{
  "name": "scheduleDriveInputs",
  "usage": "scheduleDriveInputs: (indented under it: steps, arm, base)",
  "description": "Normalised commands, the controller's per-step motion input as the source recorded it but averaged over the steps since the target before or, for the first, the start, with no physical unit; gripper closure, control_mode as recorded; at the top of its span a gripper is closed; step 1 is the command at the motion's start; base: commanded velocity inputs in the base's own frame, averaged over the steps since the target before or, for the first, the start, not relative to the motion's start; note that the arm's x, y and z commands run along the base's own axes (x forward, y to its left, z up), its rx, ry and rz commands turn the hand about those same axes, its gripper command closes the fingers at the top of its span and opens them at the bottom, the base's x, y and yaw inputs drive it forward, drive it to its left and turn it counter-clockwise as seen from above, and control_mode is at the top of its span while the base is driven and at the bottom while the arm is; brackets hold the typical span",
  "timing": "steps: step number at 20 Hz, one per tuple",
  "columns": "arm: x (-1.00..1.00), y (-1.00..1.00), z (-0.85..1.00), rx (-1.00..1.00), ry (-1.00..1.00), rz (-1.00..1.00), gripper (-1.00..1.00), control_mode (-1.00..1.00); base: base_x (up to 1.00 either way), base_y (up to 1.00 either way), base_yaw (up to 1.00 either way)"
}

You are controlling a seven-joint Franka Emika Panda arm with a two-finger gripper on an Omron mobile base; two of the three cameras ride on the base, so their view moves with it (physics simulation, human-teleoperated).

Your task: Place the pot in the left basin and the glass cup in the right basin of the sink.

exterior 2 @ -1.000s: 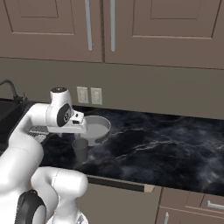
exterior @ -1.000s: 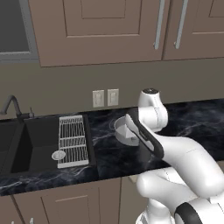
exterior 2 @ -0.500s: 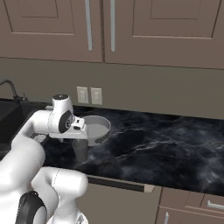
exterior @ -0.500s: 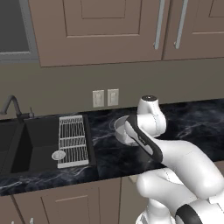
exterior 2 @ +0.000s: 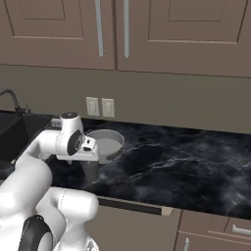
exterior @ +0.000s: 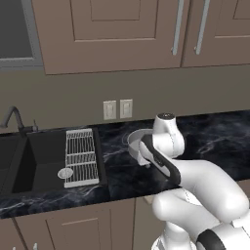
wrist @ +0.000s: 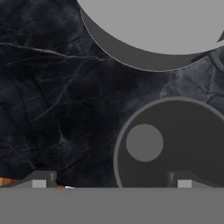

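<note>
Claw [wrist: 111, 183]: I see both tips spread as wide as they go, holding nothing. It looks straight down; one tip is over bare bench, the other over the glass cup's mouth.
Glass cup [wrist: 173, 142]: upright on the bench, mouth up, long axis vertical. From the hand view I look down its rim to the paler round bottom. In the right base view it stands at [exterior 2: 90, 169], directly below the hand, just in front of the pot.
Pot [exterior 2: 105, 142]: upright on the bench, open side up, wide and shallow, so its longer extent lies flat. I make out one small side handle on its right flank in the right base view. It sits just beside the cup; whether they touch I cannot tell.
Sink [exterior: 29, 133]: black, set in the bench, well apart from both vessels.
Right basin [exterior: 46, 158]: carries the white wire rack [exterior: 80, 156] along its edge nearest the pot.
Left basin [exterior: 6, 158]: at the frame edge, beside the faucet [exterior: 13, 117].
Bench [exterior 2: 186, 166]: dark marbled stone.
</note>
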Motion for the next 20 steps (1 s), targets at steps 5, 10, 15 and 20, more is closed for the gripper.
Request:
scheduleDriveInputs:
  steps: [5,10,15,20]
  arm:
    - [0.0,0.0,-0.14,0.01,0.01,0.0,-1.0,-1.0]
    - [0.0,0.0,-0.09,0.0,0.0,0.0,1.0,-1.0]
    - [0.0,0.0,-0.02,0.0,0.0,0.0,1.0,-1.0]
    - [0.0,0.0,0.0,0.0,0.0,0.0,1.0,-1.0]
  base:
    - [0.0,0.0,0.0]
    - [0.0,0.0,0.0]
    - [0.0,0.0,0.0]
    - [0.0,0.0,0.0]
